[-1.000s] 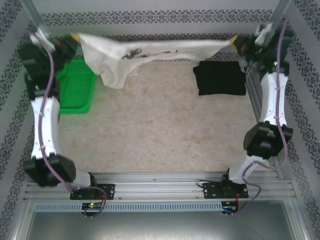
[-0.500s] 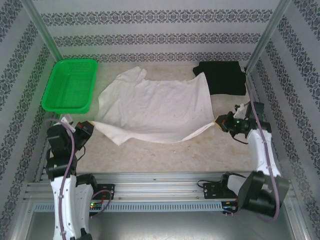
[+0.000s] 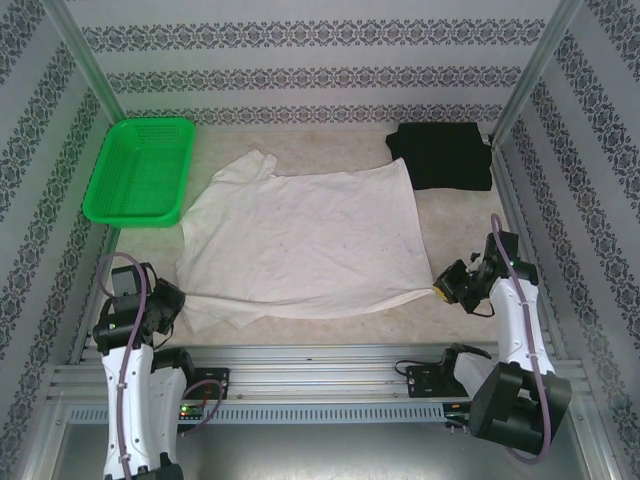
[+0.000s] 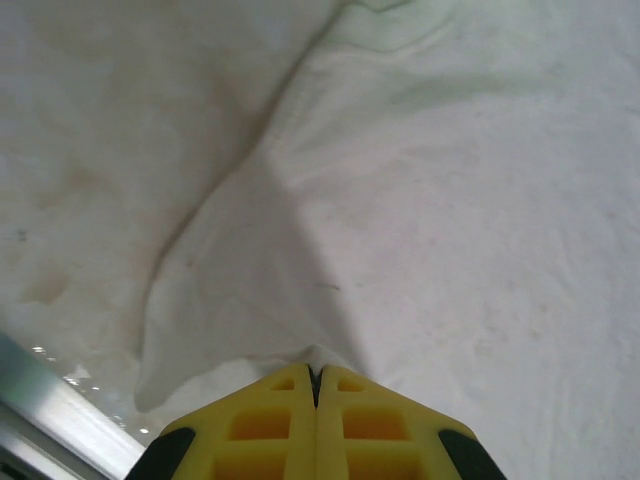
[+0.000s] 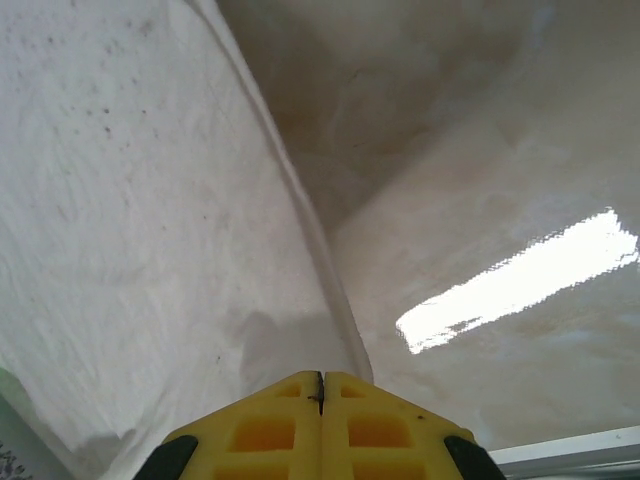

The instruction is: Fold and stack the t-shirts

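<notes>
The white shirt [image 3: 300, 235] lies spread out flat in the middle of the worktop [image 3: 330, 325]. The left gripper [image 3: 176, 298] is squeezed closed on the near left corner of the white shirt, low by the worktop's near edge. In the left wrist view, its yellow fingers [image 4: 270, 420] press together with a bit of cloth pinched between them. The right gripper [image 3: 441, 290] is pinched closed on the near right corner, and the hem runs up from its fingers [image 5: 370, 420]. The black shirt [image 3: 443, 155] sits folded in the far right corner, just beside the white one. A green basket [image 3: 140, 170] stands at the far left.
</notes>
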